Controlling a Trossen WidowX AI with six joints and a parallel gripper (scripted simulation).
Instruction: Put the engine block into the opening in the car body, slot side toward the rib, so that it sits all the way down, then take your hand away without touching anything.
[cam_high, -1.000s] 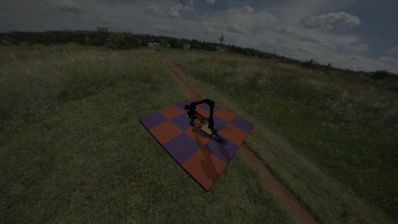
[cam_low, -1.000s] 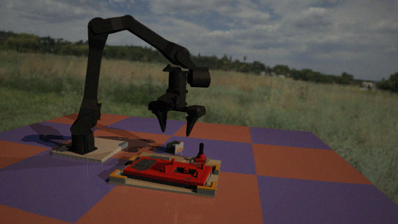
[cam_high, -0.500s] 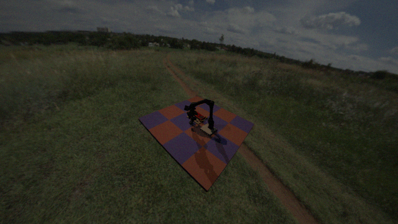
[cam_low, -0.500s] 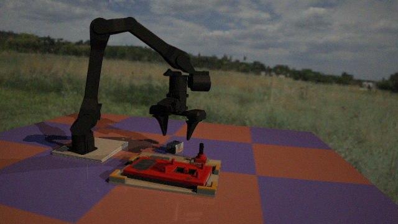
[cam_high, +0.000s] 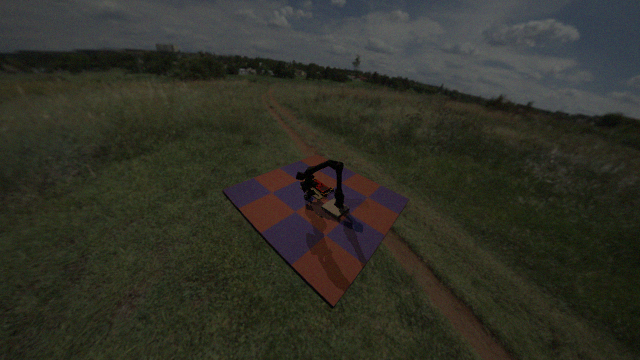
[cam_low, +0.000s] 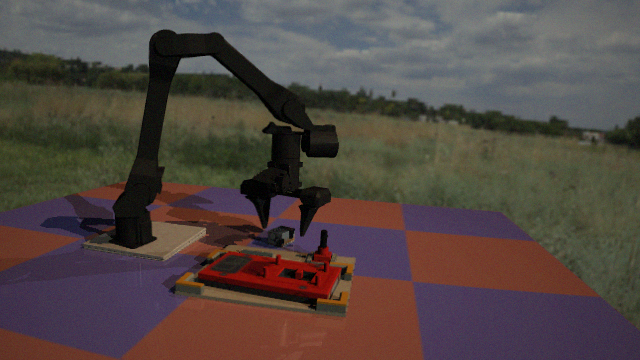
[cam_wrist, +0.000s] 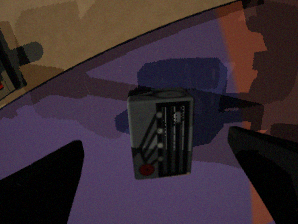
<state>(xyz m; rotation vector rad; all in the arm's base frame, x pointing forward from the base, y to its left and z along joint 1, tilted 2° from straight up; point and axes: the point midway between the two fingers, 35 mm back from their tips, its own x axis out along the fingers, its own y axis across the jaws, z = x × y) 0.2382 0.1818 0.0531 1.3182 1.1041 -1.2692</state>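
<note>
We see a checkered mat (cam_low: 450, 270) of purple and orange squares lying on grass; in the top view it is small and dark, and everything on it is hard to make out. The black arm (cam_low: 160, 125) rises from a tan base plate (cam_low: 172, 239) and bends over toward the middle of the mat. In the wrist view only the two dark finger tips show, cut off by the lower corners.

The tan tray (cam_low: 335, 295) with orange corner blocks holds the red car body (cam_low: 270, 274). The body has a dark rectangular opening (cam_low: 291, 273) near its right end, with nothing in it as far as we can tell. We cannot pick out the rib from here. A small red-and-black post (cam_low: 323, 246) stands at the tray's far edge.

The gripper (cam_low: 283, 215) hangs spread wide, grasping nothing, tips pointing down. The engine block (cam_wrist: 161, 135) sits on a purple square just behind the tray, below and between the fingers, apart from both. Its slotted face is up, with a red dot at one corner. The tray edge cuts across the top of the wrist view.
</note>
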